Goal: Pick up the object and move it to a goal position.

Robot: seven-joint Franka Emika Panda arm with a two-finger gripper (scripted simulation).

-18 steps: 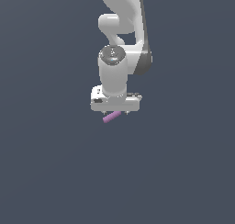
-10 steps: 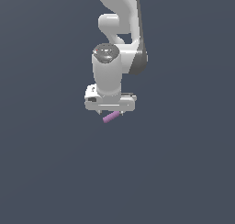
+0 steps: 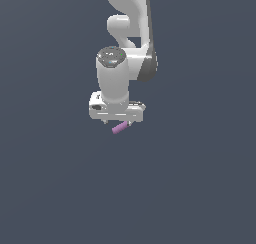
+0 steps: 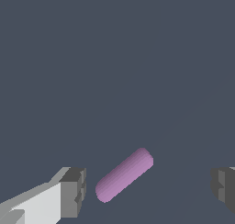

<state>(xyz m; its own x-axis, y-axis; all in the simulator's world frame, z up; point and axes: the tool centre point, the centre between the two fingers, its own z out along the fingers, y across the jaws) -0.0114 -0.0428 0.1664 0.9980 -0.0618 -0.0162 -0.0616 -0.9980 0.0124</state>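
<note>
Above dark grey floor, white two-finger pincer (image 4: 147,188) hangs spread wide, straddling small matte pink-purple cylinder (image 4: 124,174) lying flat, untouched between fingers (image 4: 72,192); not yet lined up for closing round its narrow middle.

one pink-purple peg (image 4: 124,175), one arm (image 3: 120,73), two fingers (image 4: 72,192)

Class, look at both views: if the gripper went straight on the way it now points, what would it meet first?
Most likely the pink peg, which lies between the open fingers of the gripper in the wrist view. Depth is unclear, so the gap to it cannot be judged.
</note>
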